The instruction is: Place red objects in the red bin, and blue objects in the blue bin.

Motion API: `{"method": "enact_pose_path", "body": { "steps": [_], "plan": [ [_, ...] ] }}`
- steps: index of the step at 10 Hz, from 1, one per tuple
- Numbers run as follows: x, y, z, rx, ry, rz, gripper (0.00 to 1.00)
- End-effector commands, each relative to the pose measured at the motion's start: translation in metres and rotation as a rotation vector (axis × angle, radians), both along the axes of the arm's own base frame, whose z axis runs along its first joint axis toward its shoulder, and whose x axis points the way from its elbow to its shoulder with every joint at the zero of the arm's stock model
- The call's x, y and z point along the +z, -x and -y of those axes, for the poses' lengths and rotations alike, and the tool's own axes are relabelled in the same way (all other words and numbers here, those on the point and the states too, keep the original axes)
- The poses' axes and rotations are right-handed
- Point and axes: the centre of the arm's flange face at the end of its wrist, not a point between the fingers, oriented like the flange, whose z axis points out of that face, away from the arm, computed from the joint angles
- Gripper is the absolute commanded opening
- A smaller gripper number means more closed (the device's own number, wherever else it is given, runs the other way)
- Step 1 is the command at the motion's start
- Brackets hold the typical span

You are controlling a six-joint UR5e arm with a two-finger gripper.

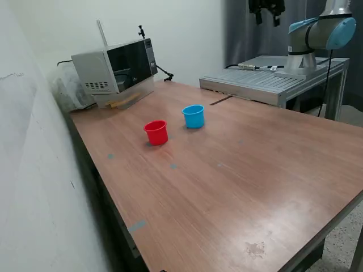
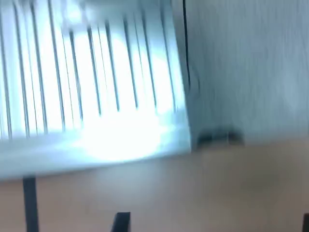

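Bare brown worktop (image 1: 238, 187) filled the near part of the exterior view, marked only by a few small spots and a stain. Farther back, the red bin (image 1: 156, 132) stood just left of the blue bin (image 1: 193, 116), close together but apart. No red or blue cubes showed anywhere on the surface. A microwave (image 1: 116, 68) sat at the far left, and the arm (image 1: 317, 39) rose from a grey ribbed platform (image 1: 266, 82) at the far right; its gripper was in sight at the top edge.

From the wrist view, blurred, came only that platform's ribs (image 2: 87, 77) and some worktop; the gripper was open. With cubes unseen, a search sweep could knock over the light cups.
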Motion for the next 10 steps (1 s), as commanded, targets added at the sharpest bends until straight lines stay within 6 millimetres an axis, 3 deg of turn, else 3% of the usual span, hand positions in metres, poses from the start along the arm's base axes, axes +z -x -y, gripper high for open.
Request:
{"method": "enact_pose_path", "body": {
  "steps": [1, 10],
  "plan": [
    [0.0153, -0.0735, 0.0300, 0.083, 0.003, 0.264, 1.00],
    [0.0175, -0.0680, 0.0267, 0.074, 0.005, 0.261, 1.00]
  ]
}}
